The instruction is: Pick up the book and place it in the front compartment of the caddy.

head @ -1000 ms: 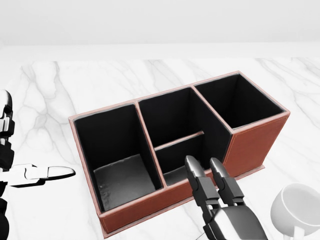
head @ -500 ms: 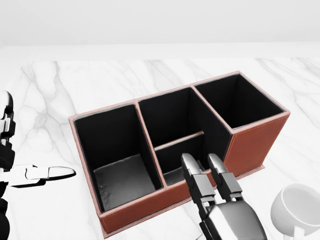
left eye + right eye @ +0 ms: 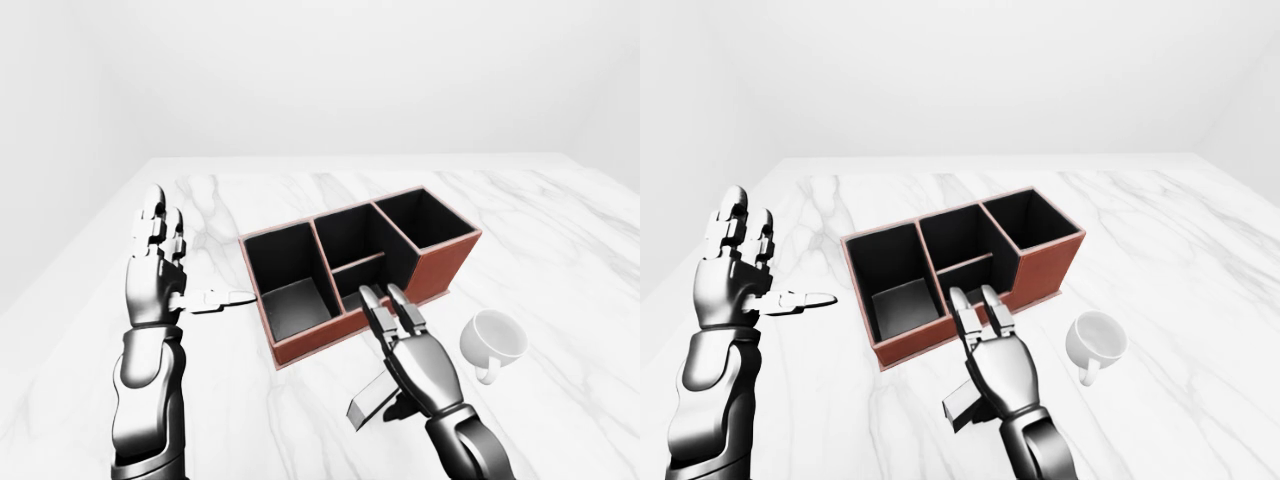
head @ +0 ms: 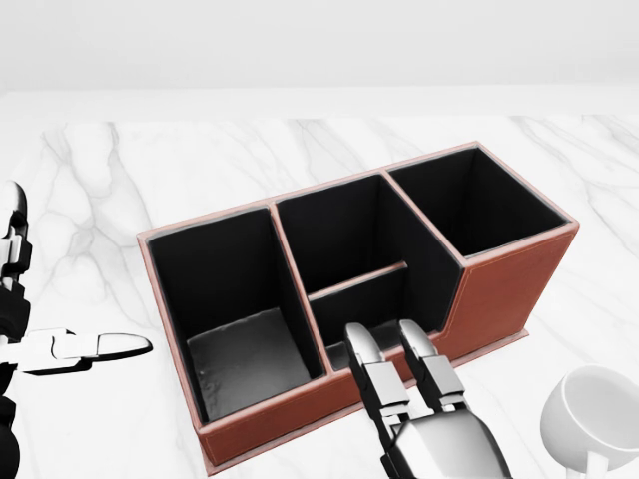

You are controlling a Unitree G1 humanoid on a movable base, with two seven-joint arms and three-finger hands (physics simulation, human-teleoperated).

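The reddish-brown caddy (image 4: 499, 289) stands on the white marble table, its black compartments showing nothing inside. A small low compartment (image 4: 371, 299) sits in the middle, on the side toward the bottom of the head view. My right hand (image 3: 386, 298) hovers at that side, its fingertips reaching over the caddy's rim. Under its palm hangs a thin grey book (image 3: 372, 398), tilted above the table, with the hand shut on it. The book is hidden in the head view. At the left, my left hand (image 3: 175, 262) is raised and open, its thumb pointing at the caddy.
A white mug (image 3: 495, 340) lies on the table to the right of my right hand. The table's left edge (image 3: 70, 270) runs close behind my left arm. Pale wall fills the top of the views.
In the head view my right hand has slid a little left and down along the caddy's near wall. The left hand and caddy have not moved.
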